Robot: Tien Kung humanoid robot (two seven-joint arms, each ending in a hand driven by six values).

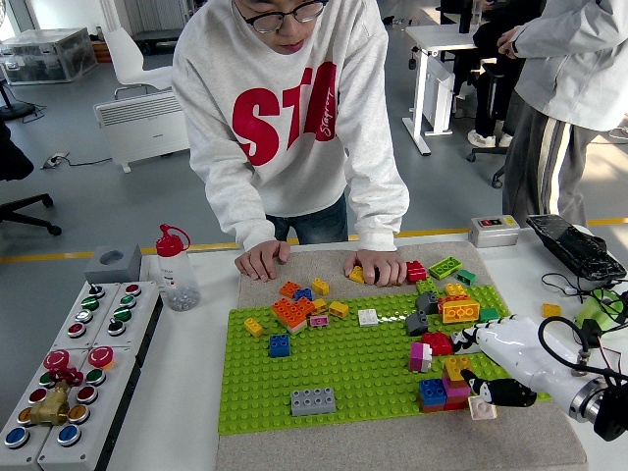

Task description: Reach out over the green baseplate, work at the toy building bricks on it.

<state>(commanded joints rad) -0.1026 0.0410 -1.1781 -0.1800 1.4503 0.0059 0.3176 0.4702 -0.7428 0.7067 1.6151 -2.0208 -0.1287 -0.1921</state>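
Note:
The green baseplate (343, 368) lies on a beige mat with loose bricks over its top and right parts. My right hand (478, 365), white with black fingers, reaches in from the lower right. It is curled on a yellow brick (457, 366) that sits above a blue brick (432, 392) and a magenta brick (455, 389). A small pale brick (482, 407) lies by the thumb. A red brick (438, 342) is just beyond the fingers. The person's hands rest at the mat's far edge; one hand (379, 266) covers a yellow brick (355, 276).
A grey brick (312, 400) stands alone at the plate's front. An orange cluster (292, 311) sits at the upper left of the plate. Button boxes (83, 368) and a bottle (175, 270) stand to the left. A keyboard (574, 247) and cables lie on the right.

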